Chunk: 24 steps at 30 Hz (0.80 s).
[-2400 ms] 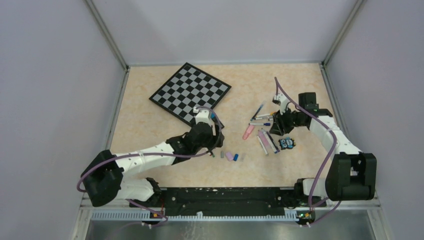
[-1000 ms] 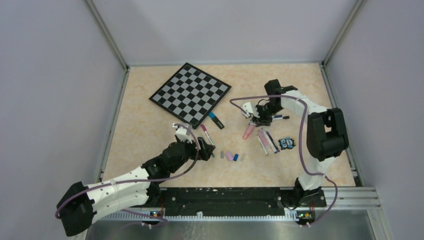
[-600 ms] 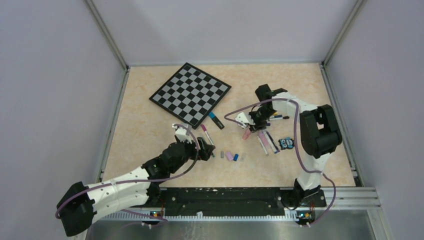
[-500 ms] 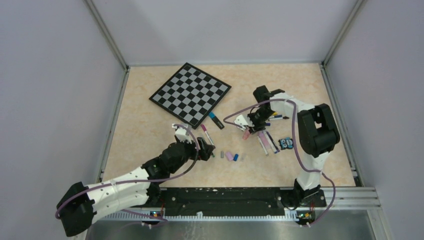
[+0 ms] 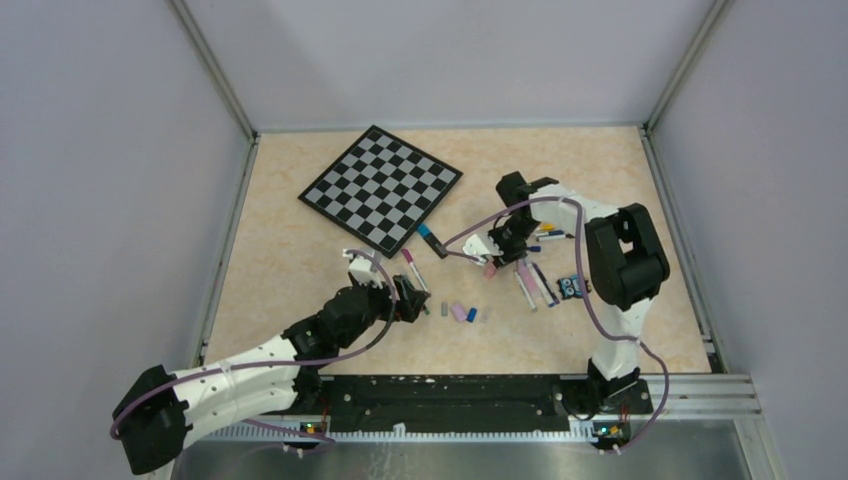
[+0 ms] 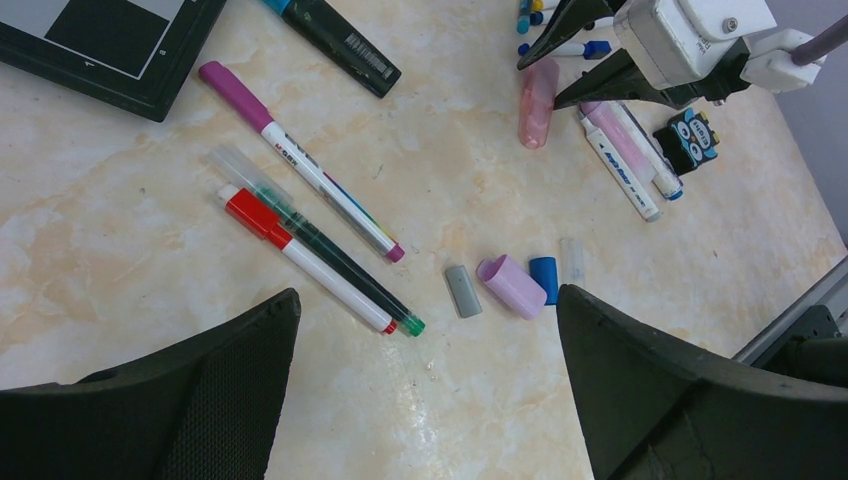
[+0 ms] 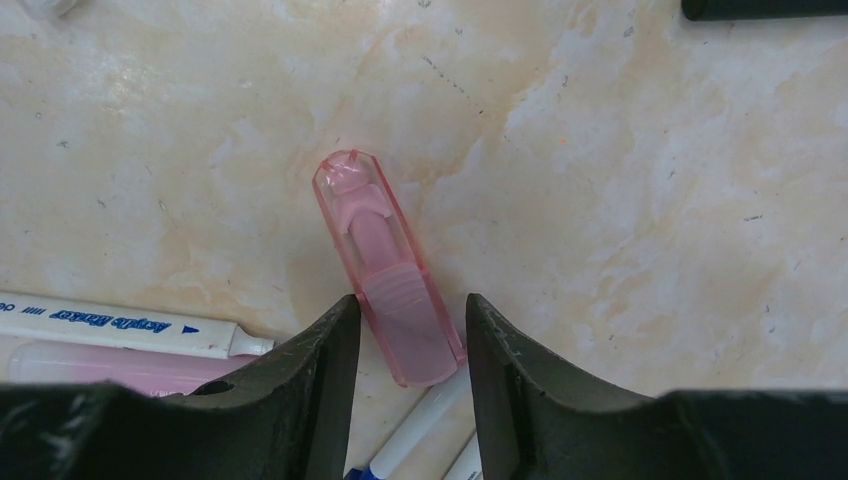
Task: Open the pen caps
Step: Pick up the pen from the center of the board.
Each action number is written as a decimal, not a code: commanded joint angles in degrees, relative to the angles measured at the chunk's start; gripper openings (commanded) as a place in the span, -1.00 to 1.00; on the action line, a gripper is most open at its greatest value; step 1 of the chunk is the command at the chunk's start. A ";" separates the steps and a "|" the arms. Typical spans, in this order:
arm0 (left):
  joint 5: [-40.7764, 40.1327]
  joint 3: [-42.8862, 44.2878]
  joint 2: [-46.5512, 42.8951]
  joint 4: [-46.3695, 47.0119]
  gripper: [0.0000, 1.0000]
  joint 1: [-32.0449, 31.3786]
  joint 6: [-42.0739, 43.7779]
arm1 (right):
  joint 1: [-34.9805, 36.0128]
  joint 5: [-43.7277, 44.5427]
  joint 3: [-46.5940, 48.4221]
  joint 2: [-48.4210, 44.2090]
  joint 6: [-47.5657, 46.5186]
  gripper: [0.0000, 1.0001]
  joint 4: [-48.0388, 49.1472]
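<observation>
A short translucent pink highlighter (image 7: 375,240) lies flat on the table. My right gripper (image 7: 412,300) is low over it and open, its jaws straddling its lower end with thin gaps either side. From above, the right gripper (image 5: 495,258) sits just left of a cluster of pens (image 5: 532,280). My left gripper (image 6: 430,400) hovers wide open and holds nothing. Under it lie loose pen caps: grey (image 6: 463,291), lilac (image 6: 511,286), blue (image 6: 544,280) and clear (image 6: 571,260). A pink-capped pen (image 6: 300,165), a red-capped pen (image 6: 300,262) and a green-tipped pen (image 6: 345,270) lie beside them.
The checkered board (image 5: 380,185) lies at the back left, a black marker with a teal end (image 6: 330,35) by its corner. A small black-and-blue owl figure (image 5: 572,287) stands right of the pen cluster. More pens (image 7: 110,325) touch the highlighter's lower end.
My right gripper has swung left and down over the pink highlighter, its jaws a little wider. The left arm drew back earlier and has since held still.
</observation>
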 commanded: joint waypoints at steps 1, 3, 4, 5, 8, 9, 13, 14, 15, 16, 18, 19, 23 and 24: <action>0.35 -1.13 -1.37 2.36 0.97 0.19 -1.04 | 0.78 2.39 1.55 2.50 -1.15 -0.15 -0.55; 0.74 -1.58 -1.79 2.59 0.97 0.19 -1.50 | 0.90 2.53 1.74 3.08 -0.67 -0.15 -0.93; 0.90 -1.81 -2.03 2.71 0.97 0.19 -1.77 | 0.99 2.53 1.90 3.44 -0.64 -0.15 -1.37; 1.07 -2.02 -2.24 2.69 0.98 0.19 -1.91 | 1.12 2.50 2.21 3.74 -0.54 -0.15 -1.73; 1.54 -2.60 -3.20 2.88 0.98 0.17 -2.69 | 1.64 2.62 3.16 4.87 -0.45 -0.15 -3.52; 1.79 -2.69 -3.59 3.13 0.97 0.19 -2.93 | 1.98 2.80 3.66 5.60 -0.41 -0.15 -4.32; 2.18 -3.15 -5.34 3.22 0.97 0.19 -3.41 | 3.04 3.94 5.11 7.35 -0.30 -0.20 -5.98; 2.09 -3.23 -5.72 3.07 0.97 0.19 -3.45 | 3.19 3.98 5.30 7.55 -0.07 -0.23 -6.00; 2.11 -3.34 -6.09 2.92 0.97 0.19 -3.53 | 3.24 3.86 5.35 7.68 0.12 -0.26 -5.97; 2.07 -3.37 -6.47 2.88 0.98 0.17 -3.61 | 3.26 3.65 5.41 7.79 0.30 -0.30 -5.94; 2.22 -3.73 -7.10 2.88 0.97 0.19 -3.92 | 3.36 3.13 5.33 7.65 1.00 -0.36 -5.36; 2.34 -3.82 -7.26 3.09 0.97 0.24 -4.18 | 3.37 2.67 5.32 7.55 2.02 -0.39 -4.88; 4.96 -5.02 -8.06 6.94 0.97 0.27 -6.08 | 3.50 -1.44 4.07 5.38 5.98 -0.54 -1.77; 5.83 -5.45 -8.04 8.47 0.98 0.28 -6.61 | 3.54 -2.89 3.55 4.55 7.07 -0.57 -0.70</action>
